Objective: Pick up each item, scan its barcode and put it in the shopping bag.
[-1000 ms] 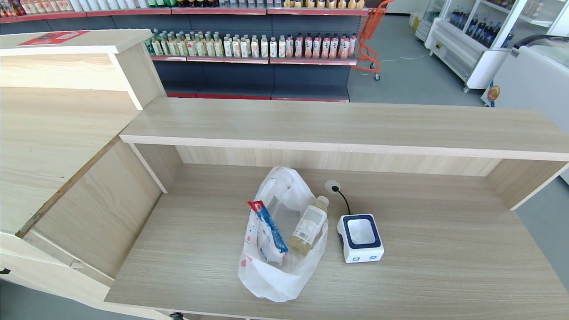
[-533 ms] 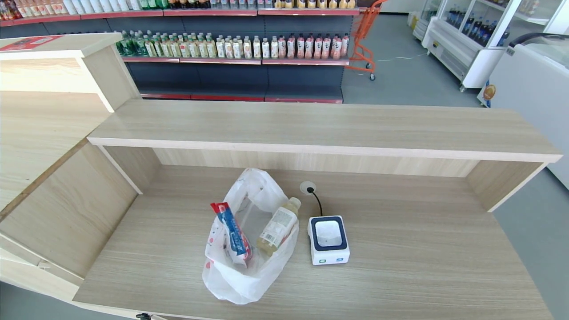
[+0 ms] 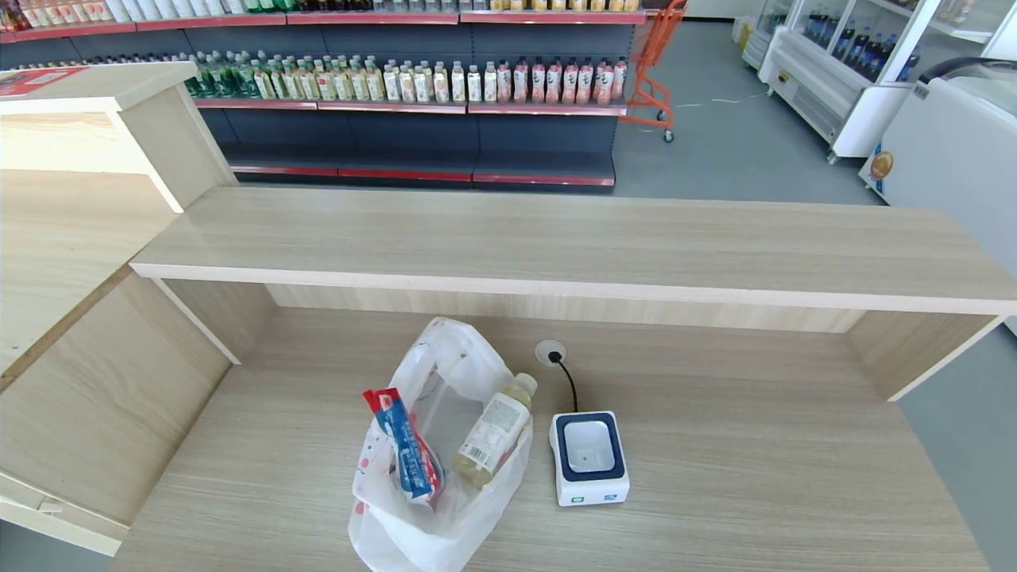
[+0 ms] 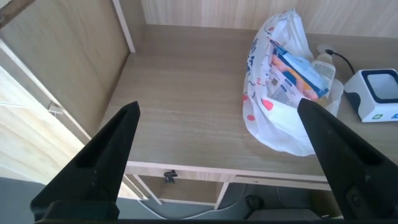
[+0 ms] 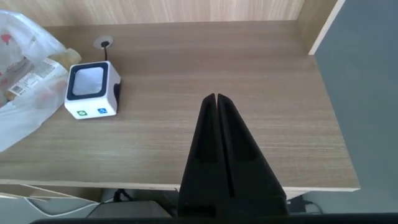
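**Desk:** Where are your tools?

**Operator:** My left tool point(image 4: 217, 106) hangs spread wide, holding nothing, near the front edge of the surface point(image 4: 186, 143). My right tool point(image 5: 216, 99) is clenched on nothing, over that same edge.

**Desk:** And the goods?

**Operator:** The bottle point(image 3: 493, 433) and packet point(image 3: 401, 449) stand inside the bag point(image 3: 445, 524), just beside the scanner point(image 3: 588, 457). I judge the bagging finished. The next move calls only for checking that nothing else awaits scanning.

**Desk:** Anything unclear?

**Operator:** The bag's bottom is cut off in the head view, and plastic veils the packet's lower end.
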{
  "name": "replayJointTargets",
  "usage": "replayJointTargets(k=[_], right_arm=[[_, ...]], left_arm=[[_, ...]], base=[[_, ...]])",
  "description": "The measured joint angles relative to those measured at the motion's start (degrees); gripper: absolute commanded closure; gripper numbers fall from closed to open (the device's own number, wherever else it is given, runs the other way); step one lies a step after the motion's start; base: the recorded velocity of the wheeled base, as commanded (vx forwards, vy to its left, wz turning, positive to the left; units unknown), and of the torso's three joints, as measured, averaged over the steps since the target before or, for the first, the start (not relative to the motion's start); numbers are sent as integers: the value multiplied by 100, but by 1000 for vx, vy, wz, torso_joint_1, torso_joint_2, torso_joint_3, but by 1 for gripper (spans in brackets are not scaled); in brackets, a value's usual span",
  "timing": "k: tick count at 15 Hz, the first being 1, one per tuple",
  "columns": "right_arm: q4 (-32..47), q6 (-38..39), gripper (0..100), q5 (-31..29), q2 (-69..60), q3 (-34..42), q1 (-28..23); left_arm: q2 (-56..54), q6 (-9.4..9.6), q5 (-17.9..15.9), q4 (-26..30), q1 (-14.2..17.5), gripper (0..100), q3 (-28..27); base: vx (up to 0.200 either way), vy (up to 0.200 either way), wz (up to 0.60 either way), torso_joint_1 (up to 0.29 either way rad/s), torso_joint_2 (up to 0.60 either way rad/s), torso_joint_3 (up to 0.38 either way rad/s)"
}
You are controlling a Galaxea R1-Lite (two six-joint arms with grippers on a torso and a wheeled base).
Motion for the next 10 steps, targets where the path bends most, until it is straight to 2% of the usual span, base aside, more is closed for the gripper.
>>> replayJointTargets(k=[10], right_arm=[[0,0,100,0,5,0,-5]], left_arm=[[0,0,1,2,0,0,0]], base=[[0,0,0,0,0,0]])
